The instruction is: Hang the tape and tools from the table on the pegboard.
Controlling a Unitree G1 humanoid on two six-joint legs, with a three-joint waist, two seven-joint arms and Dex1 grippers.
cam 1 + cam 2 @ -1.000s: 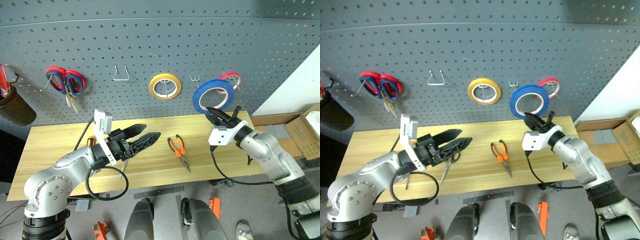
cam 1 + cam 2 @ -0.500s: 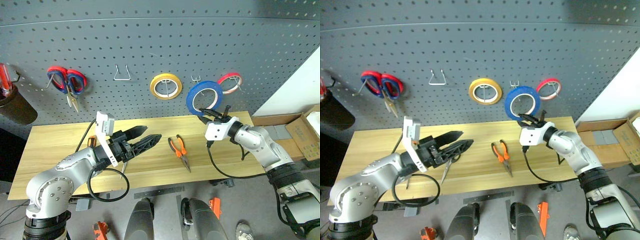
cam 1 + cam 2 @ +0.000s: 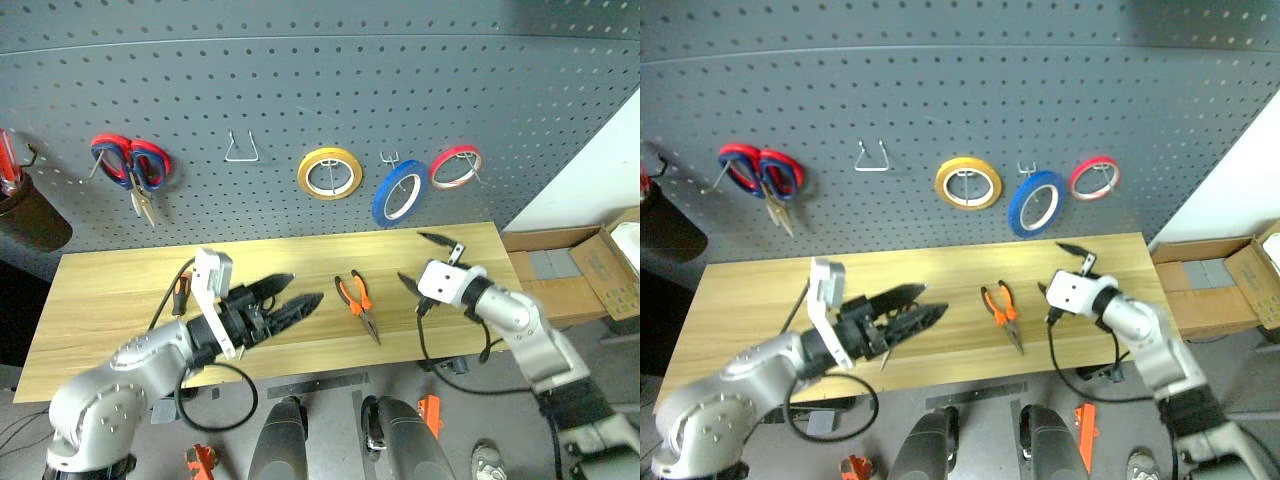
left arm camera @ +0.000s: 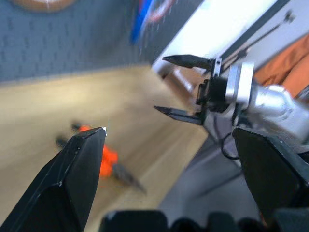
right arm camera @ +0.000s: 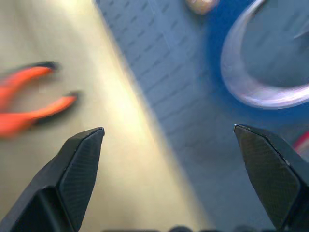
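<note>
A: Left eye view has the tape (image 3: 399, 192) hanging on a hook of the pegboard (image 3: 300, 80), between the yellow roll (image 3: 330, 171) and the red roll (image 3: 455, 165). A second ago the right tool (image 3: 430, 262) was clamped on it up there.

B: And now?

A: Its fingers gape, empty, and it has dropped below the tape, over the worktop (image 3: 110, 290).

B: So the tape is done. What's left?

A: The tools, I'd judge. Pliers (image 3: 358, 301) lie on the worktop below the yellow roll. The left tool (image 3: 290, 293), spread wide and empty, hovers just beside them, on the side away from the tape.
</note>
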